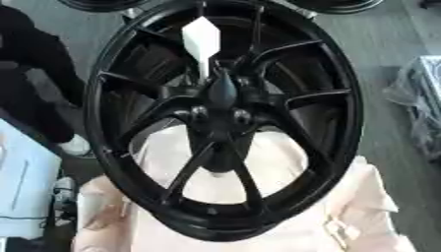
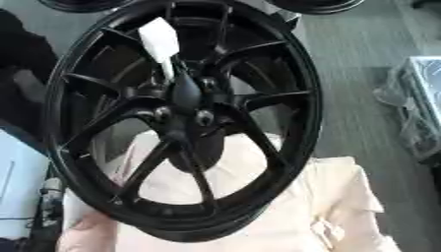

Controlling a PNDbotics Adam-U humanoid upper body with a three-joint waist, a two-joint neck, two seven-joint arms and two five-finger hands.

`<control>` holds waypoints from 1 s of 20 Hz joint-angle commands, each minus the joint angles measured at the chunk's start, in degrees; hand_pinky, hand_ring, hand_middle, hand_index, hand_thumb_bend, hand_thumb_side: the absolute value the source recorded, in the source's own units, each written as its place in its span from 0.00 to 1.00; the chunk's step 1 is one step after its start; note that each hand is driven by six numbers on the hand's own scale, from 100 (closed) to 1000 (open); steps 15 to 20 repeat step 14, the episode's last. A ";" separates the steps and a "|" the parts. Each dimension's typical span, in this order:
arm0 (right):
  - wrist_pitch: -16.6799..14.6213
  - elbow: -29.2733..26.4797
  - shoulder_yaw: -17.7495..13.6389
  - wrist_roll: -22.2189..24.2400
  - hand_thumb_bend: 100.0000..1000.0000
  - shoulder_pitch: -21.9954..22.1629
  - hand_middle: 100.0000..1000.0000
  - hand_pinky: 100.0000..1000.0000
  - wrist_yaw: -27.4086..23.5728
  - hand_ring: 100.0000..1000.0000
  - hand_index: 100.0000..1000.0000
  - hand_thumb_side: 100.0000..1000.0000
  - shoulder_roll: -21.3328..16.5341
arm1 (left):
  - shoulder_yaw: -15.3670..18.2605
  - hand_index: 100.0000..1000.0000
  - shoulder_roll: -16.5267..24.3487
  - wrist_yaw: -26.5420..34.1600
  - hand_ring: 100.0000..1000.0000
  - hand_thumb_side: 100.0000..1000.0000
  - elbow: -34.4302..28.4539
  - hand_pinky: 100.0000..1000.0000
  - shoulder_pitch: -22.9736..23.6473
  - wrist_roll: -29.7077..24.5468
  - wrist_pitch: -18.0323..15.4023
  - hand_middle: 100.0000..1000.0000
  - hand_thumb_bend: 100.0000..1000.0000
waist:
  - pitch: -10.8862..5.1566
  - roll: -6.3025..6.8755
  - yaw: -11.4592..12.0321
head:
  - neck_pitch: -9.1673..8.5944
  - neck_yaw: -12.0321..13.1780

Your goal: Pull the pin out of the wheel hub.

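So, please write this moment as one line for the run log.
wheel hub: upright, close to camera | white pin: still in hub | hands: not in view | pull: not done

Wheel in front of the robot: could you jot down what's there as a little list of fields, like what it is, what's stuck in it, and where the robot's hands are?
Main object: black wheel hub with spokes, standing on edge and filling most of the view
Pin: white pin, its wide head up, its thin end running down toward the centre of the wheel
Pin state: not yet pulled out
Under the wheel: pale pink cloth
Robot hand, left: not in view
Robot hand, right: not in view
Floor: grey floor
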 commanded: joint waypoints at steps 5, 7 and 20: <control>-4.98 -0.59 0.04 -9.39 0.00 -3.05 0.69 0.74 -13.79 0.80 0.87 0.67 0.27 | -0.45 0.66 0.63 0.44 0.78 0.70 -1.55 0.55 -1.71 -0.81 -0.09 0.60 0.11 | -0.93 0.31 0.30 | 0.32 -0.96; -8.64 -0.63 0.86 -10.95 0.00 -4.53 0.65 0.72 -17.87 0.76 0.83 0.65 1.16 | -0.71 0.66 0.29 0.55 0.78 0.70 -1.85 0.55 -2.31 -1.02 -0.13 0.60 0.11 | -0.98 0.48 0.46 | 0.30 -1.06; -20.55 4.03 3.20 -10.18 0.00 -8.47 0.63 0.71 -23.72 0.73 0.79 0.62 3.72 | -1.69 0.66 -1.35 0.82 0.78 0.69 -2.87 0.55 -4.76 -1.96 -0.05 0.60 0.11 | -0.98 1.01 1.25 | -0.41 -1.49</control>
